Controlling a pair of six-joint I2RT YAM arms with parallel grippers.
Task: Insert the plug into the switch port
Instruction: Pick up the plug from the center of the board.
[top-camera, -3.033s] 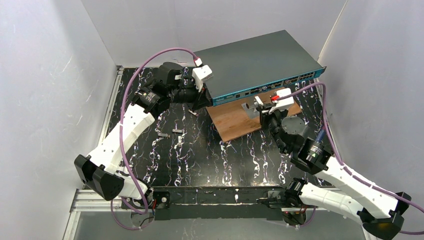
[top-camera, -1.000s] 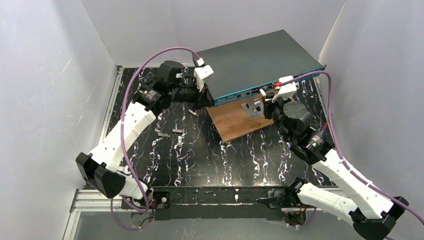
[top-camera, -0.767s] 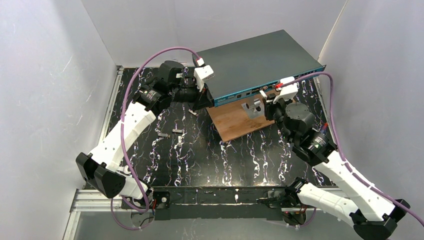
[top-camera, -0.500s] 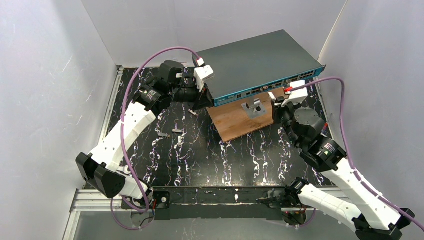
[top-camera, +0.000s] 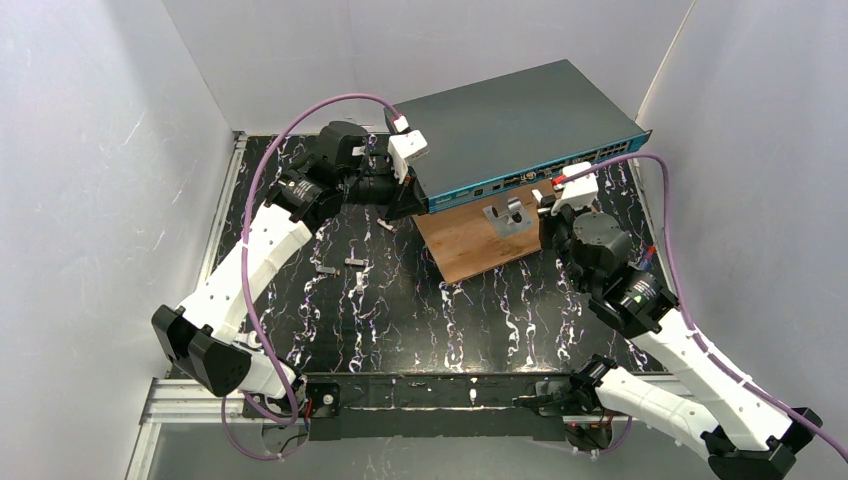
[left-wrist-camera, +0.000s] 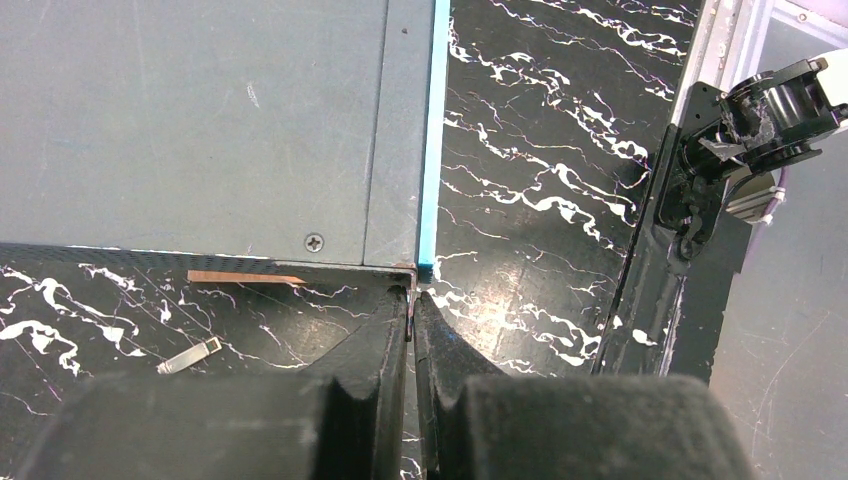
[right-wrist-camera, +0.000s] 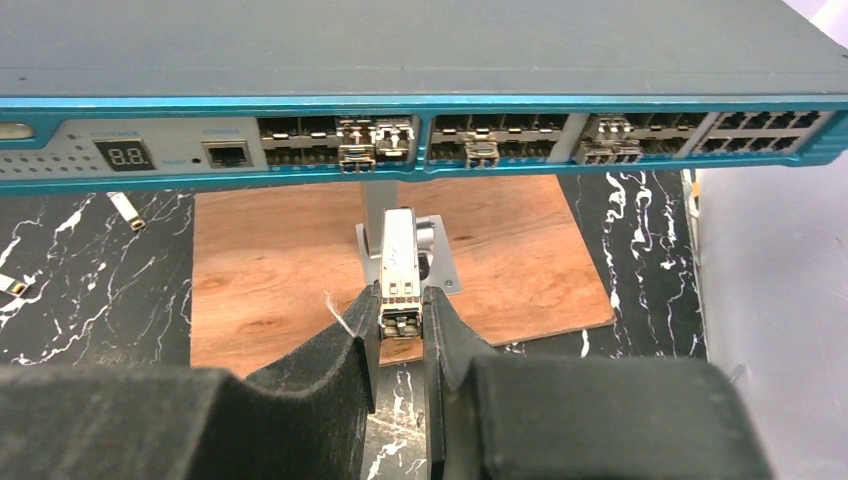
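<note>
The switch (top-camera: 520, 115) is a wide dark grey box at the back, with a teal front strip (right-wrist-camera: 150, 180) of dark sockets. Some sockets hold metal modules (right-wrist-camera: 375, 140). My right gripper (right-wrist-camera: 401, 305) is shut on the plug (right-wrist-camera: 400, 260), a small silver metal module. It points at the strip from a short way in front, over the wooden board. In the top view the right gripper (top-camera: 552, 212) sits before the strip's right half. My left gripper (left-wrist-camera: 412, 300) is shut on a thin metal edge at the switch's front left corner (left-wrist-camera: 400, 265); it also shows in the top view (top-camera: 408, 205).
A brown wooden board (top-camera: 470, 245) lies under the switch's front, with a grey metal bracket (top-camera: 508, 215) standing on it (right-wrist-camera: 435, 245). Small metal bits (top-camera: 350, 263) lie on the black marbled table. White walls close in on the left, the back and the right.
My right gripper, with the plug, swung right along the switch's front and has come back a little to the left. The left arm has not moved.
</note>
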